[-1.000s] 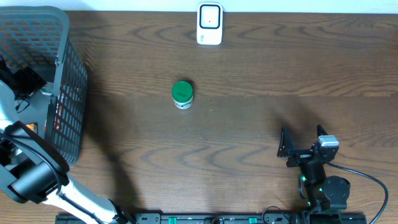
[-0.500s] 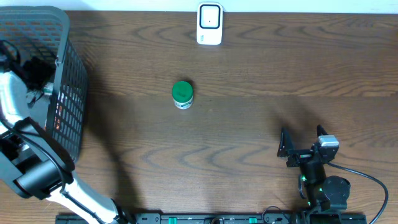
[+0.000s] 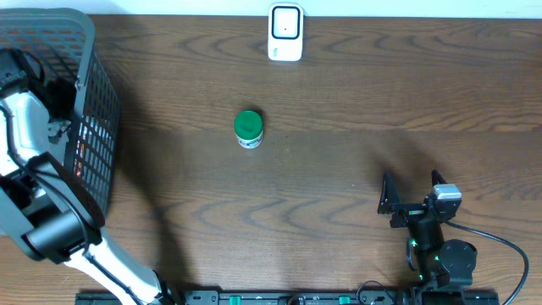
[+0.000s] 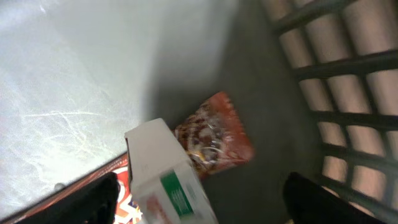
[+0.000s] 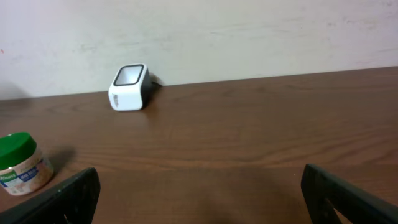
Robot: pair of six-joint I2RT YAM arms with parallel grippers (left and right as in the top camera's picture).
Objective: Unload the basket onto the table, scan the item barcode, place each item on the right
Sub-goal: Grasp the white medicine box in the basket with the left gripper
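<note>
Reaches into the basket (image 3: 95,127) with the left gripper (image 4: 208,202), fingers spread wide and clasping nothing. Looks down on a white box (image 4: 163,171) with a green label, inside the basket just beside an orange snack bag (image 4: 214,137). Rests the right gripper (image 3: 411,193) well right of the basket, fingers wide and empty. Shows a green-lidded jar (image 3: 248,127) and a white scanner (image 3: 285,32) outside the basket, to its right.

Matt wood-grain table (image 3: 339,186) — glossy white plastic scanner (image 3: 285,32).
</note>
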